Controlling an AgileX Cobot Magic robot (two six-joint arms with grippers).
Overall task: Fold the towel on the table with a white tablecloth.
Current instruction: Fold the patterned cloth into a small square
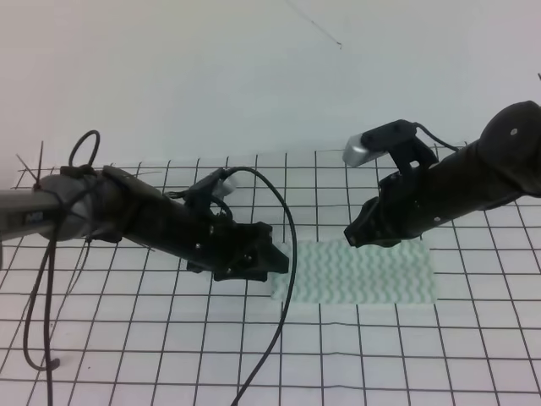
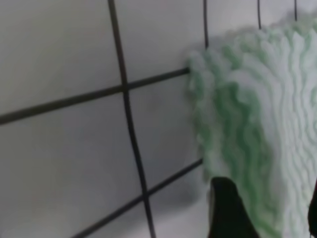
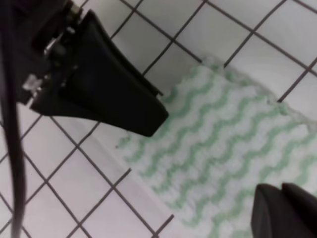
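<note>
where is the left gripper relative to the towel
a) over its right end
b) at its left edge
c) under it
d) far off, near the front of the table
b: in the high view the left gripper sits right at the left edge of the towel, and its wrist view shows that edge between the fingers; the right gripper is over the towel's upper middle.
</note>
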